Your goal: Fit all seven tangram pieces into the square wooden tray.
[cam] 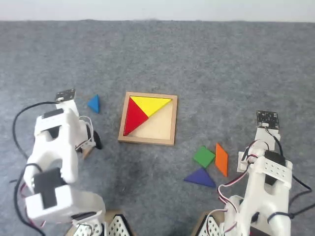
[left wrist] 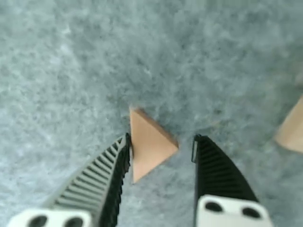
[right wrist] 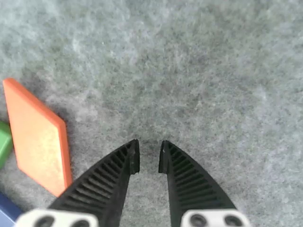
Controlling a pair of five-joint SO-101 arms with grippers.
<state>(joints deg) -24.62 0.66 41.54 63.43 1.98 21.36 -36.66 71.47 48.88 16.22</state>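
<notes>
The square wooden tray [cam: 172, 123] lies mid-table with a red triangle [cam: 134, 116] and a yellow triangle [cam: 150, 104] inside. A small blue triangle [cam: 94, 103] rests left of the tray. To its lower right lie a green square [cam: 204, 156], an orange parallelogram [cam: 221, 159] and a purple triangle [cam: 200, 177]. My left gripper [left wrist: 161, 144] is low over the carpet and open, its fingers on either side of a pale tan triangle [left wrist: 149, 144]. My right gripper [right wrist: 149, 156] hangs over bare carpet beside the orange parallelogram [right wrist: 38, 137], shut on nothing.
Grey carpet covers the whole table. A pale wooden corner [left wrist: 291, 130] shows at the edge of the left wrist view. Both arm bases [cam: 88, 216] stand at the front edge. Open carpet lies behind the tray and between it and the right arm.
</notes>
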